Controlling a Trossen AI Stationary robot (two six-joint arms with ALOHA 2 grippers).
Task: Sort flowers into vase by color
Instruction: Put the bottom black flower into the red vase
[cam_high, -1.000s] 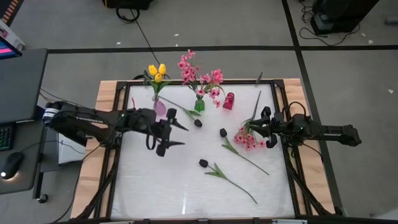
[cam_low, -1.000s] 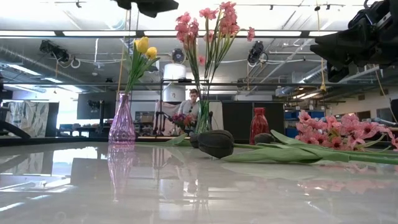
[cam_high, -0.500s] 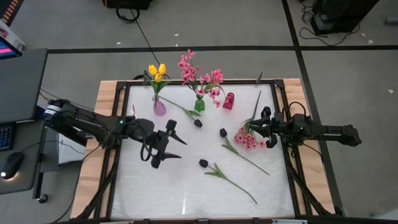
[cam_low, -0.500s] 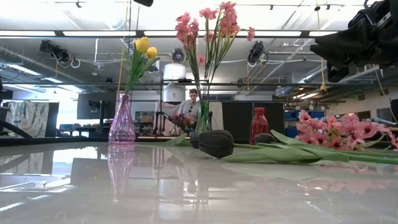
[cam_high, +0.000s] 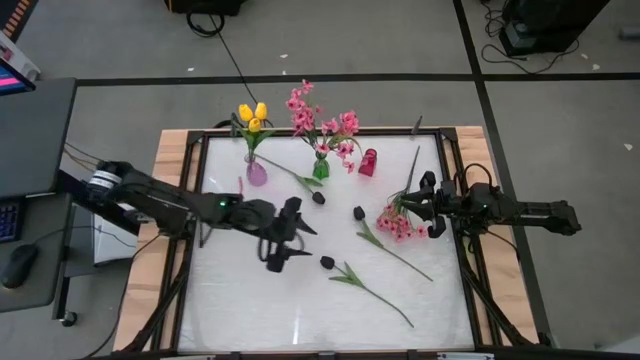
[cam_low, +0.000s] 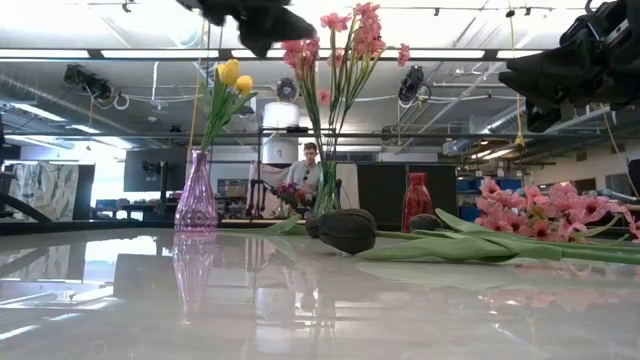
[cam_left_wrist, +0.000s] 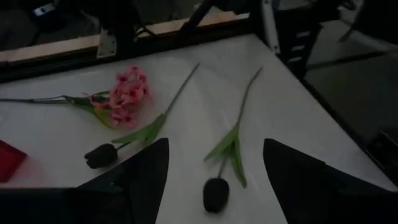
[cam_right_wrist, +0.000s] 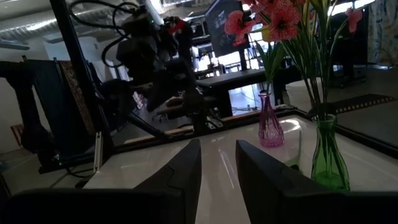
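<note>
Three dark tulips lie flat on the white table: one head (cam_high: 327, 262) near the middle, one (cam_high: 358, 212) farther back, one (cam_high: 318, 197) by the green vase. My left gripper (cam_high: 297, 243) hovers open above the table, just left of the nearest dark tulip (cam_left_wrist: 216, 194), which shows between its spread fingers. A pink spray (cam_high: 398, 222) lies at the right. My right gripper (cam_high: 426, 205) hangs raised over it, open with a narrow gap (cam_right_wrist: 217, 168) and touching nothing. Yellow tulips (cam_high: 252, 115) stand in the purple vase (cam_high: 257, 173), and pink sprays (cam_high: 322, 122) in the green vase (cam_high: 320, 168).
A small red vase (cam_high: 368, 162) stands right of the green one at the far side. A dark frame (cam_high: 200, 190) borders the white table. Bare white surface (cam_high: 260, 310) lies toward the near edge. A person (cam_low: 310, 165) sits in the room beyond.
My left gripper has moved toward the table's right and near edge, away from the purple vase and toward the nearest dark tulip, with its fingers still spread. The flowers have not moved.
</note>
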